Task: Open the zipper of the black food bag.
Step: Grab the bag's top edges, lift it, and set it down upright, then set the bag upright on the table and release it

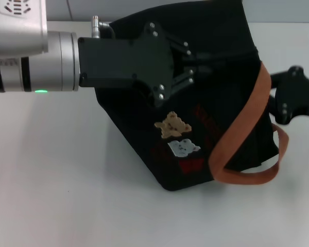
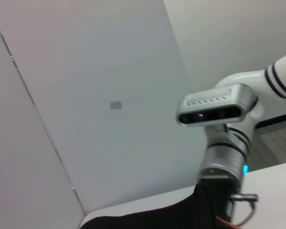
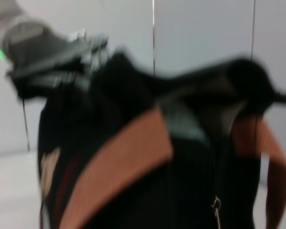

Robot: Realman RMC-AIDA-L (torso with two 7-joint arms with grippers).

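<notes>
left gripper [image 1: 198, 69], reaching in from the upper left of the head view, is pressing its fingers together over the top of the black food bag [image 1: 195, 128], which is sitting mid-frame on the white table [image 1: 67, 195]; what it is pinching i cannot tell. right gripper [image 1: 274, 98] is moving at the bag's right edge, state unclear. a small pull tab [image 3: 216, 206] is hanging low in the right wrist view; the zipper's progress is hidden, so opening looks mostly left.
</notes>
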